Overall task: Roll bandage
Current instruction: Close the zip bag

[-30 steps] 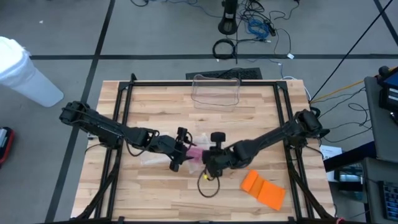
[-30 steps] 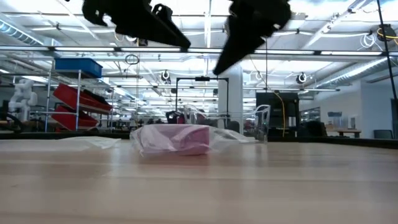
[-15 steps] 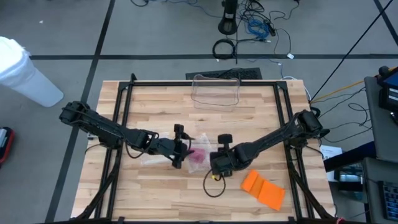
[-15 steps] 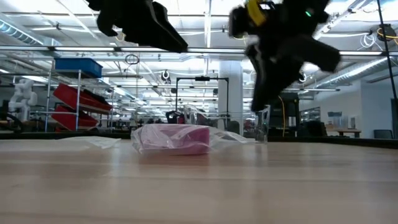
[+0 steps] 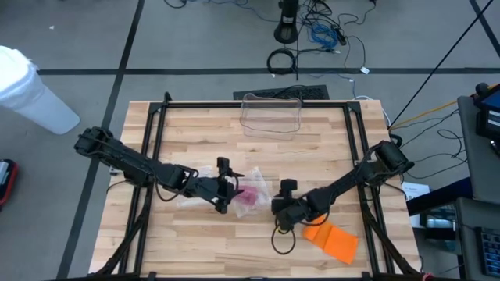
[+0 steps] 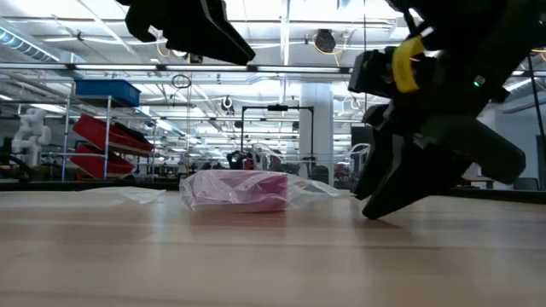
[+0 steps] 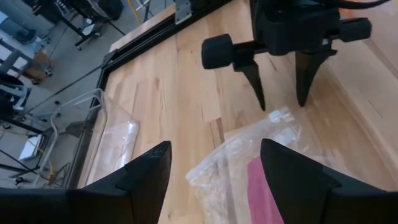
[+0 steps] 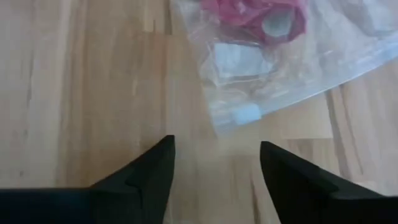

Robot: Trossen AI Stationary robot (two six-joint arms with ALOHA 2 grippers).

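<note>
Pink bandage (image 5: 248,195) in clear bag (image 8: 292,68) lies flat on tabletop (image 5: 195,133), just ahead of right gripper (image 8: 214,165), fingers spread, empty. Left gripper (image 7: 211,171) hovers over the bag, fingers spread, empty, likely poised to pin or lift it. Bandage not yet unbagged.

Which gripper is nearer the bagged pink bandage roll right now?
Right. The right gripper hovers open at the edge of the bagged pink bandage roll. The left gripper sits open higher up, over the bag.
</note>
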